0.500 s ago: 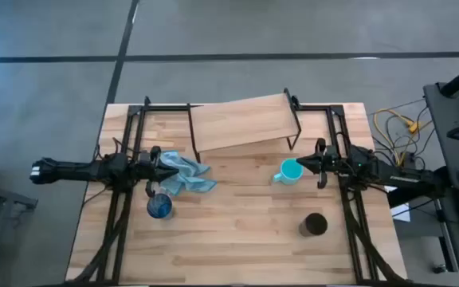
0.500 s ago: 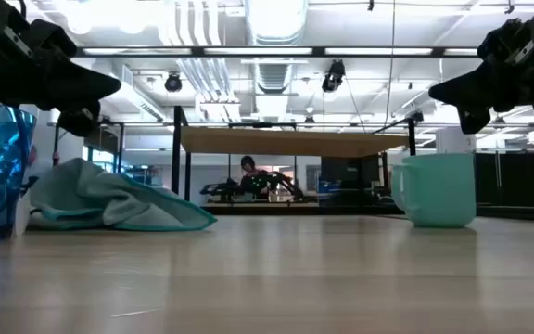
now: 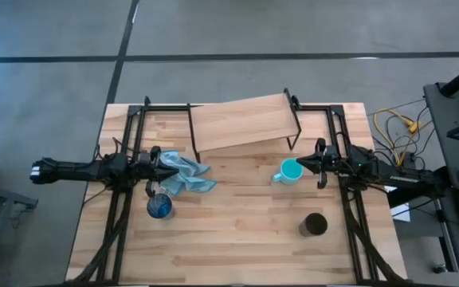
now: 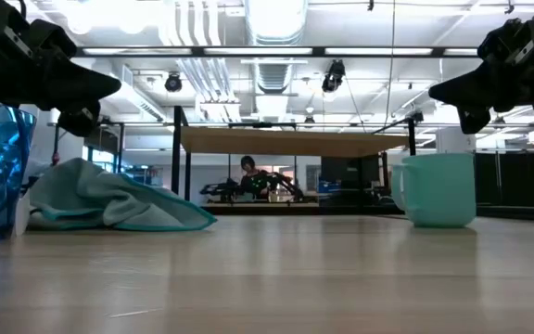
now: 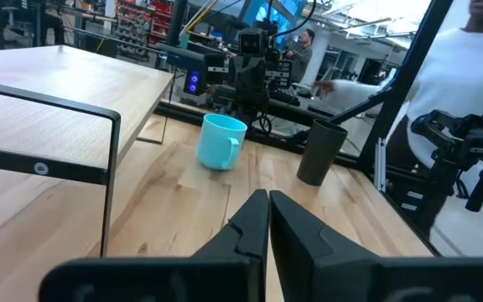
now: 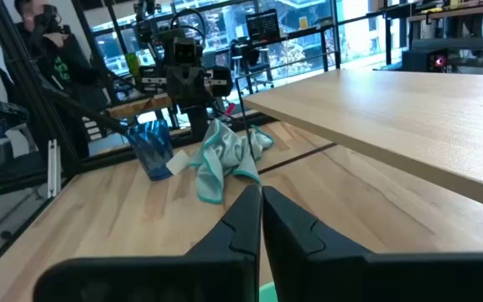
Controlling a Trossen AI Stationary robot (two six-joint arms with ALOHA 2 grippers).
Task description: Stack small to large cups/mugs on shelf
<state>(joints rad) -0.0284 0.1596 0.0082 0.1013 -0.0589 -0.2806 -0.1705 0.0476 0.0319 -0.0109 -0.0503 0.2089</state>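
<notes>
The teal mug (image 3: 291, 171) stands on the table right of centre, its handle toward the table's left; it also shows in the left wrist view (image 5: 221, 142). The blue glass cup (image 3: 159, 206) stands at the left, near a light blue cloth. The black cup (image 3: 315, 225) stands at the near right. The shelf (image 3: 244, 122) stands at the far middle on black legs. My left gripper (image 3: 178, 167) is shut and empty above the cloth. My right gripper (image 3: 300, 163) is shut and empty, just right of the teal mug's rim.
The light blue cloth (image 3: 184, 174) lies crumpled left of centre, beside the glass cup. Black arm frames run along both sides of the table. A person shows beyond the table in the wrist views. Bare tabletop (image 3: 237, 215) lies between the cups.
</notes>
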